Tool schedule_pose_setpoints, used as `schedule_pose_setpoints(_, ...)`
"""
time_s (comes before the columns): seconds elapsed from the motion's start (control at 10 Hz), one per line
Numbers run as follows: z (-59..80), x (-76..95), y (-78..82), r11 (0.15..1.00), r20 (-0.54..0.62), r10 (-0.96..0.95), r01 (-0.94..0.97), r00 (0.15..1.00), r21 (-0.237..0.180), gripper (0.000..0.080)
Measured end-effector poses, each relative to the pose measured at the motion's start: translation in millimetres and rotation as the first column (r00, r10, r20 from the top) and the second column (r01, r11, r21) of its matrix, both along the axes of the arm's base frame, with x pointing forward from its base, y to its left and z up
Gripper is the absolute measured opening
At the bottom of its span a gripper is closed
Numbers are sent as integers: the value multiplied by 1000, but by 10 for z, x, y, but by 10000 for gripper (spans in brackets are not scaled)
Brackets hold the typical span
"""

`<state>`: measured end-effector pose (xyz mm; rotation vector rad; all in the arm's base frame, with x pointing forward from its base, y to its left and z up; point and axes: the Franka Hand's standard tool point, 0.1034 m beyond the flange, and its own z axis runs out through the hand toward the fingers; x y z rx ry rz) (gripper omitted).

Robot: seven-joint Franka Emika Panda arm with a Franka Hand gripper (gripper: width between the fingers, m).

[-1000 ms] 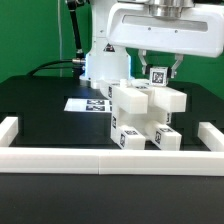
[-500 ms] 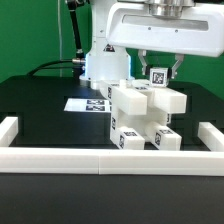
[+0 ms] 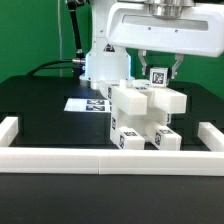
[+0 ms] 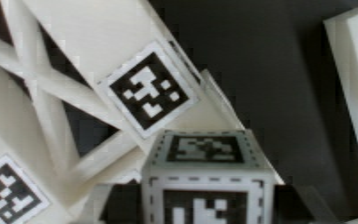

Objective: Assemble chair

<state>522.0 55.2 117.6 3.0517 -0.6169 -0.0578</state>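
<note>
Black table (image 3: 40,100) bounded by white border rail (image 3: 110,158). Chair (image 3: 140,115): part-built block cluster, mid-table; marker board (image 3: 80,103) just behind chair. Gripper (image 3: 160,68) above chair, fingers (image 3: 144,62) pinching its topmost tagged post (image 3: 157,75). Nothing has moved in the last second; post probably being held seated.

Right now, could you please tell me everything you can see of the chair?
The chair is a partly built cluster of chunky white plastic-looking blocks, several carrying small black-and-white square tags. It stands on the black table, by the marker board. The end effector is closed on its topmost tagged block.
</note>
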Motion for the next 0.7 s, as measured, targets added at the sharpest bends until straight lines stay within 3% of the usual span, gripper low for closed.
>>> schedule_pose_setpoints(0.2,0,0,0,999,1,-37,37,999,-2,290)
schedule_pose_setpoints(0.7,-2,-2,8,938,8,-347,347,938,-11,290)
